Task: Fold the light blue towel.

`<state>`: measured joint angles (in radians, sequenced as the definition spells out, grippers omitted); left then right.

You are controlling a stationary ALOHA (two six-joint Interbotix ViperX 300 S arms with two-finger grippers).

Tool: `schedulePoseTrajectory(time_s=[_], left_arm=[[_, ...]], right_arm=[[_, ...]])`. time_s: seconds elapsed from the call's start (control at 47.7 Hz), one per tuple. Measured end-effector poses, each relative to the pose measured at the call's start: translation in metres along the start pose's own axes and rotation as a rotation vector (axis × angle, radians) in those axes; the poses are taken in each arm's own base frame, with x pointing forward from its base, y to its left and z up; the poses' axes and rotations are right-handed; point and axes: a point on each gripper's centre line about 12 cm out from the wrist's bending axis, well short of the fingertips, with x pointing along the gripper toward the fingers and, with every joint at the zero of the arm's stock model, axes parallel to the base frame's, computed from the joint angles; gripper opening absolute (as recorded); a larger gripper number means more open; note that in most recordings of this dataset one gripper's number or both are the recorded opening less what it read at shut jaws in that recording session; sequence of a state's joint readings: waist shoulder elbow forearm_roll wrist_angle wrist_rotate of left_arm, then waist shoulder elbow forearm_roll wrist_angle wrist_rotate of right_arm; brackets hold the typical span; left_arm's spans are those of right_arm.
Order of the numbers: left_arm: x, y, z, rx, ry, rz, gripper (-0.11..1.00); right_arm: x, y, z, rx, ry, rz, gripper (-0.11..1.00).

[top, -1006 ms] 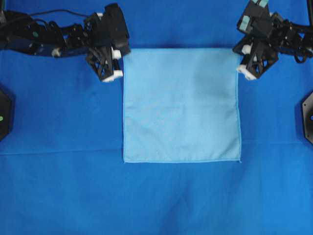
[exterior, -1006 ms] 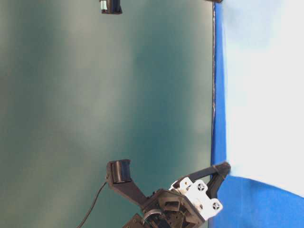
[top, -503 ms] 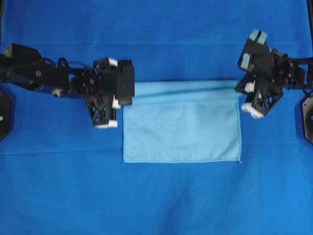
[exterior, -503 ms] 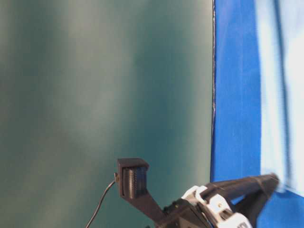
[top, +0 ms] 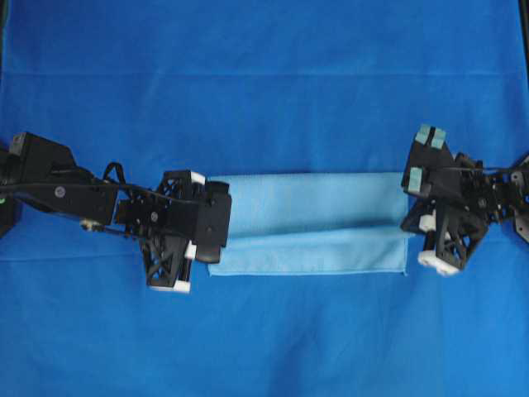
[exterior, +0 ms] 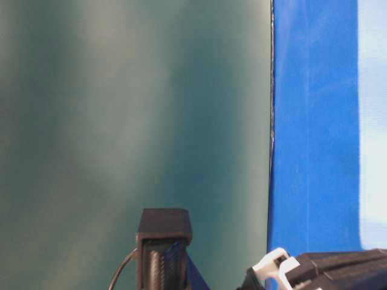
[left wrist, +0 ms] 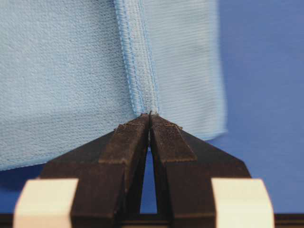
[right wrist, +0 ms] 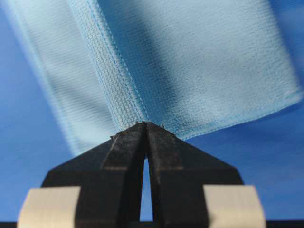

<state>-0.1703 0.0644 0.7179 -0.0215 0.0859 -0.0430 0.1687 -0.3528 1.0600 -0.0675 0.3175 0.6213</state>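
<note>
On the royal-blue tablecloth (top: pixel 264 91), your left tool (left wrist: pixel 150 115) and right tool (right wrist: pixel 145 124) each pinch a corner of the half-folded light blue towel (top: pixel 314 217).

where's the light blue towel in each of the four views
Overhead: the light blue towel lies mid-frame as a wide band, part folded, between the two claws.
Table-level: a pale strip at the right edge.
Left wrist: fills the upper left, hem pinched at the shut left claw.
Right wrist: spans the top, hem pinched at the shut right claw.
Shared landmark: the darker blue tablecloth under it.
</note>
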Motion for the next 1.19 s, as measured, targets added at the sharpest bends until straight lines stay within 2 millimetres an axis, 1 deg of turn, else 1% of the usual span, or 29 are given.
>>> schedulePoseTrajectory(time_s=[0.105,0.21,0.524,0.587,0.629,0.67,0.691,0.754,0.817,0.859,0.88,0.922,1.027,1.069,1.131,1.194], left_arm=[[0.001,-0.011,0.001,0.005,0.002,-0.020,0.01],[0.001,-0.017,0.001,0.013,0.004,-0.029,0.01],[0.002,-0.017,0.001,0.013,0.005,-0.029,0.01],[0.002,-0.017,0.001,0.011,0.002,-0.029,0.03],[0.002,-0.017,0.002,0.009,-0.004,-0.029,0.08],[0.002,-0.017,0.003,0.014,-0.009,-0.030,0.18],[0.002,-0.017,0.003,0.014,-0.010,-0.030,0.22],[0.001,-0.017,0.005,0.012,-0.015,-0.030,0.39],[0.000,-0.017,0.006,0.020,-0.018,-0.030,0.59],[-0.001,-0.017,0.007,0.024,-0.021,-0.031,0.68],[-0.003,-0.017,0.009,0.027,-0.026,-0.031,0.73],[-0.006,-0.017,0.011,0.032,-0.035,-0.032,0.75],[-0.017,-0.018,0.018,0.039,-0.061,-0.034,0.72],[-0.022,-0.017,0.022,0.051,-0.075,-0.032,0.72],[-0.027,-0.011,0.026,0.056,-0.094,-0.022,0.72],[-0.029,0.001,0.028,0.050,-0.100,0.001,0.72]], right_arm=[[0.003,0.011,-0.005,-0.008,0.020,0.018,0.01],[0.005,0.018,-0.006,-0.028,0.026,0.029,0.01],[0.009,0.025,0.003,-0.030,-0.013,0.061,0.01],[0.009,0.025,0.002,-0.030,-0.011,0.059,0.01],[0.009,0.025,0.002,-0.029,-0.008,0.057,0.02],[0.009,0.024,0.001,-0.029,-0.002,0.053,0.02],[0.009,0.024,0.002,-0.027,-0.003,0.052,0.05],[0.008,0.025,0.003,-0.029,-0.004,0.053,0.24],[0.008,0.026,0.003,-0.029,-0.002,0.052,0.43],[0.008,0.026,0.005,-0.030,-0.003,0.051,0.56],[0.007,0.026,0.005,-0.033,0.000,0.048,0.60],[0.007,0.026,0.005,-0.042,0.005,0.040,0.66],[0.003,0.024,0.005,-0.066,0.013,0.018,0.61],[0.001,0.022,0.006,-0.075,0.012,0.009,0.61],[-0.004,0.016,0.010,-0.081,0.003,-0.013,0.62],[-0.010,0.008,0.016,-0.090,-0.020,-0.037,0.62]])
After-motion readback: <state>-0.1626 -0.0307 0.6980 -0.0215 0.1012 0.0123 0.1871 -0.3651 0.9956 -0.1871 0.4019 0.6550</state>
